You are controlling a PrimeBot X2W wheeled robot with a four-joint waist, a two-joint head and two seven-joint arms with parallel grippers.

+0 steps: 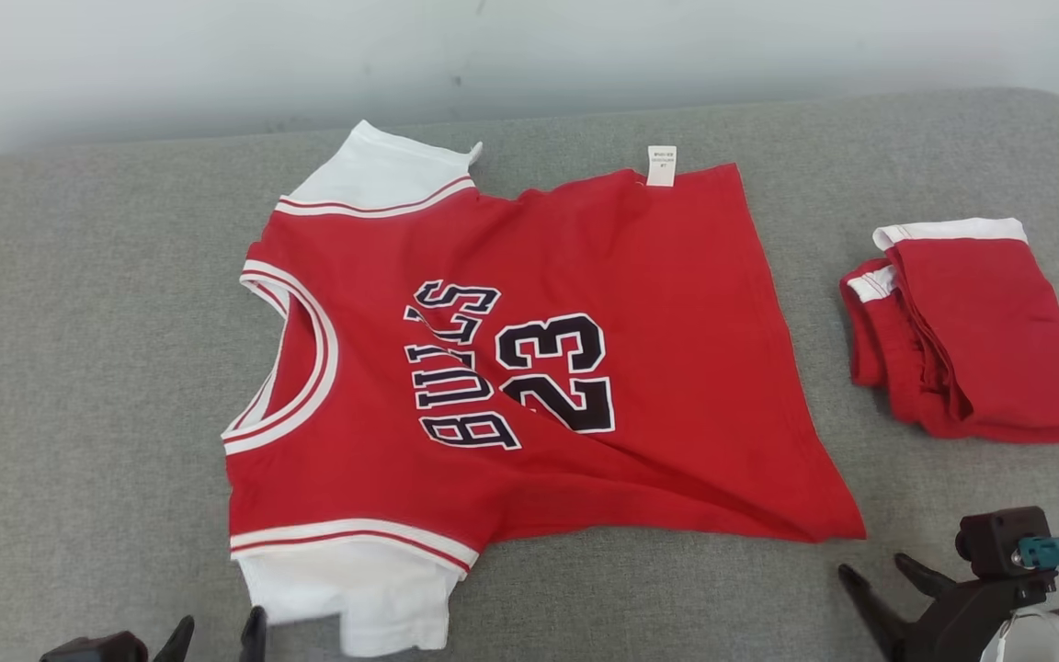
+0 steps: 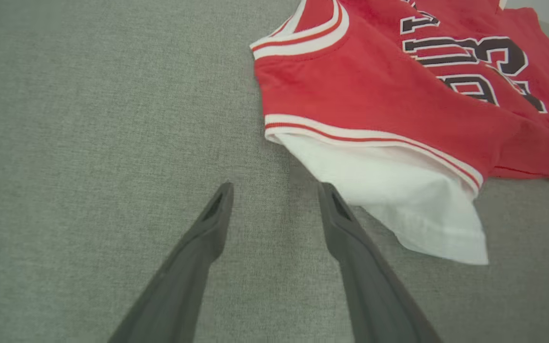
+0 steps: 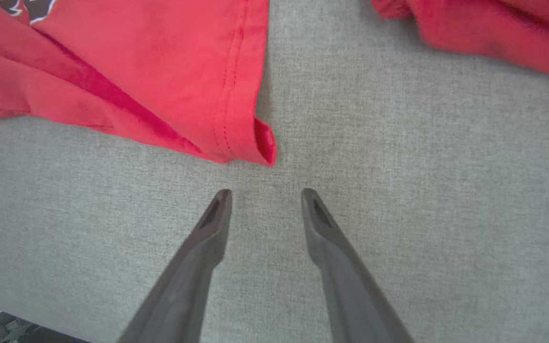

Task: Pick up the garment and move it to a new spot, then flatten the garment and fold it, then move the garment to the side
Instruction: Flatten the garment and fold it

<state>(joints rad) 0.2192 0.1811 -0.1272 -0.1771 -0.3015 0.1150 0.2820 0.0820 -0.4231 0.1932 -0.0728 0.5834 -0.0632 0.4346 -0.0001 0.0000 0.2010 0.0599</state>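
The jersey (image 1: 529,368) lies spread face up in the middle of the grey bench (image 1: 79,368), collar toward 9 o'clock, hem toward 3 o'clock, with creases running across its lower half. A white label (image 1: 662,165) sticks out of its edge at 12 o'clock. The left claw (image 1: 222,634) sits at 7 o'clock, jaws wide apart and empty; in its wrist view the left claw (image 2: 275,188) has one finger just beside the white sleeve (image 2: 398,200). The right claw (image 1: 874,565) is at 5 o'clock, jaws parted and empty, tips near the hem corner (image 3: 265,143) but apart from it. A folded red garment (image 1: 980,340) lies at 3 o'clock.
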